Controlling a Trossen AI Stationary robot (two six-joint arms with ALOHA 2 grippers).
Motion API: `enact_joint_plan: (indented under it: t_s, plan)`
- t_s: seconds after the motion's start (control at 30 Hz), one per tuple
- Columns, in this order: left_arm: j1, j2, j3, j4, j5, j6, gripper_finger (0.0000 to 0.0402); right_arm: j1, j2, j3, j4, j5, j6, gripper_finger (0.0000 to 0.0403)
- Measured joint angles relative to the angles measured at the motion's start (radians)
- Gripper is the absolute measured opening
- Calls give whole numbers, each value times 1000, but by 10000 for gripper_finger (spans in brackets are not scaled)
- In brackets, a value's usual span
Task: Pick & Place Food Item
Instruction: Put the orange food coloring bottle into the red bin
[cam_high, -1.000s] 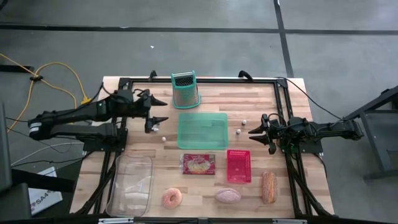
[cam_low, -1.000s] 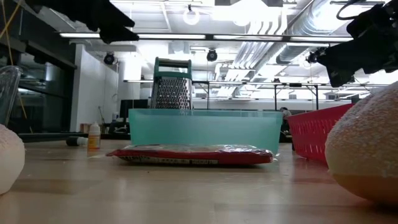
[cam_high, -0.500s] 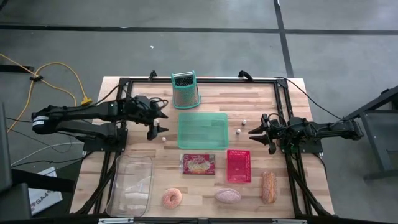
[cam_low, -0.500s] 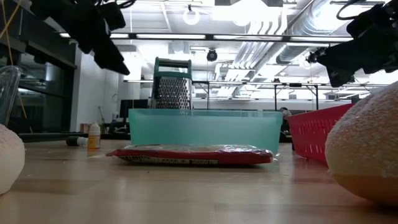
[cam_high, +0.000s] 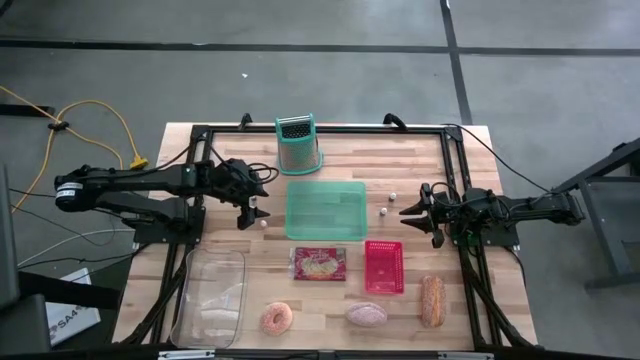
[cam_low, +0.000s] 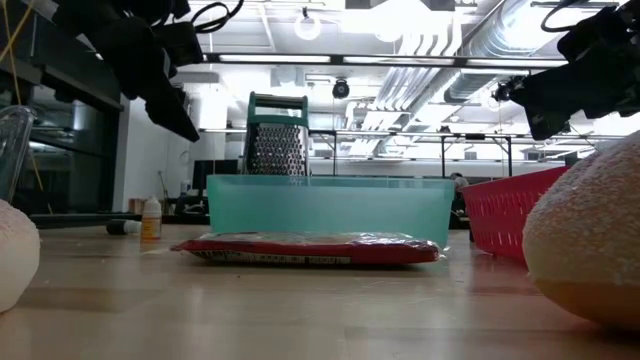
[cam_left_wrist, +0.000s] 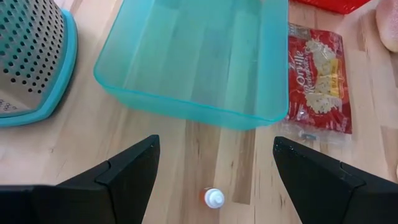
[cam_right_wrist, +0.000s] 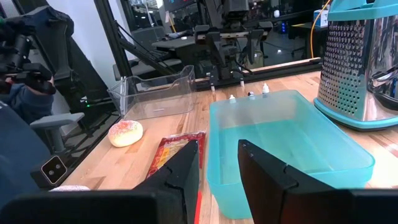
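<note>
Food items lie along the near part of the table in the high view: a popcorn packet (cam_high: 319, 264) just below the teal bin (cam_high: 326, 208), a red basket (cam_high: 384, 266) to its right, and a front row of a frosted doughnut (cam_high: 276, 319), a pink pastry (cam_high: 366, 314) and a bread roll (cam_high: 432, 301). A clear container (cam_high: 210, 297) stands at front left; a box grater (cam_high: 298, 144) stands behind the teal bin. The left gripper (cam_high: 252, 203), fingers spread, hangs just left of the bin, close to a small white-capped bottle (cam_high: 263, 224). The right gripper (cam_high: 412, 213) waits at the table's right side, fingers slightly parted, holding nothing.

Low view: the popcorn packet (cam_low: 310, 248) lies flat in front of the teal bin (cam_low: 330, 210), with the grater (cam_low: 276, 138) behind; the pink pastry (cam_low: 590, 250) fills the right foreground beside the red basket (cam_low: 500, 215). The left gripper (cam_low: 165, 85) is raised above the table at upper left.

Left wrist view: the wide-spread fingers (cam_left_wrist: 121, 177) frame the small bottle (cam_left_wrist: 214, 198), with the teal bin (cam_left_wrist: 196, 59), grater (cam_left_wrist: 31, 56) and popcorn packet (cam_left_wrist: 319, 78) beyond.

Right wrist view: narrowly parted fingers (cam_right_wrist: 183, 171) face the teal bin (cam_right_wrist: 280, 146), the popcorn packet (cam_right_wrist: 171, 149), the doughnut (cam_right_wrist: 125, 132) and the clear container (cam_right_wrist: 152, 93).
</note>
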Motion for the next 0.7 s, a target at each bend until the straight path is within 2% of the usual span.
enact_joint_plan:
  t_s: [0.1,0.23,0.53,0.7]
  plan:
    - [0,0,8,-16,-1,1,306,0,0,0,0,0,0,100]
    - [-6,28,64,-118,-54,6,306,0,0,0,0,0,0,100]
    - [-79,231,215,-317,-86,34,306,0,0,0,0,0,0,100]
    - [-102,293,241,-336,-86,77,306,0,0,0,0,0,0,100]
